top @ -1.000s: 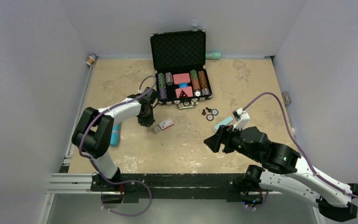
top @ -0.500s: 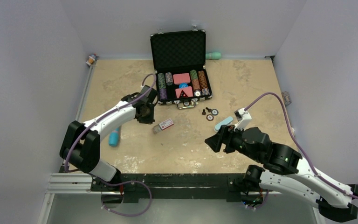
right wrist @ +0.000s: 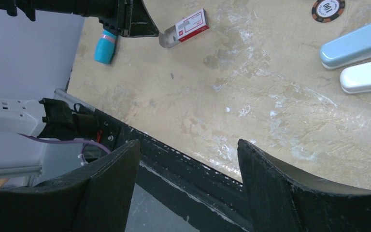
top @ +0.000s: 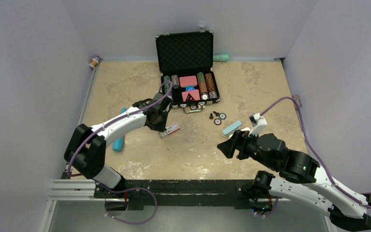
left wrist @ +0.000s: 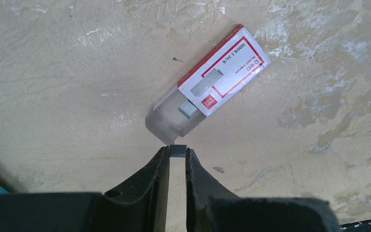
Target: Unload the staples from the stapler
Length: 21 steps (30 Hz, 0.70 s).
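Left hand (left wrist: 177, 155) shifted — pinching staples (left wrist: 178, 150).

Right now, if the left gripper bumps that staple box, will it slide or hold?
Probably slides: the staple box looks like light cardboard lying flat on the table. Its open end looks thin, so it may crumple. Flat sides, so unlikely to roll.

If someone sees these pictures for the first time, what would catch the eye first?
The open black poker chip case at the table's far middle stands out. Next, the left end effector pinches a small staple strip beside the red-and-white staple box.
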Tool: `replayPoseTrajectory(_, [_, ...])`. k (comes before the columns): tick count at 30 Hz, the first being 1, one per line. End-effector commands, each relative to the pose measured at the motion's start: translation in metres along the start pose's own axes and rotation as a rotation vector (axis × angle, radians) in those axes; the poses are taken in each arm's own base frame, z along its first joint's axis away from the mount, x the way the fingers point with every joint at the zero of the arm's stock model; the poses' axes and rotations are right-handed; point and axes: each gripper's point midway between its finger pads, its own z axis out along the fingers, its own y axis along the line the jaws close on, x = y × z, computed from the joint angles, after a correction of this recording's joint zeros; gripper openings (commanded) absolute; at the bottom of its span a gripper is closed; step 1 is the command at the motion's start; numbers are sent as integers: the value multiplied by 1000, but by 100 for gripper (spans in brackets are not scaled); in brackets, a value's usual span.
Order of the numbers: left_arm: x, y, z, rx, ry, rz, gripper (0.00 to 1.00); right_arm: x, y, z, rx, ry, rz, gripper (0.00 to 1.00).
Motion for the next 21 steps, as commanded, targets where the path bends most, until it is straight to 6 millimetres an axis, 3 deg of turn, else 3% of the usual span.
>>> replayPoseTrajectory(1, [-16, -12, 7, 26, -24, 30, 11, -13, 6, -7, -10, -41, 26, 77])
replayPoseTrajectory(21, [-18, -7, 24, -30, 1, 38, 14, -12, 4, -11, -21, -42, 33, 77])
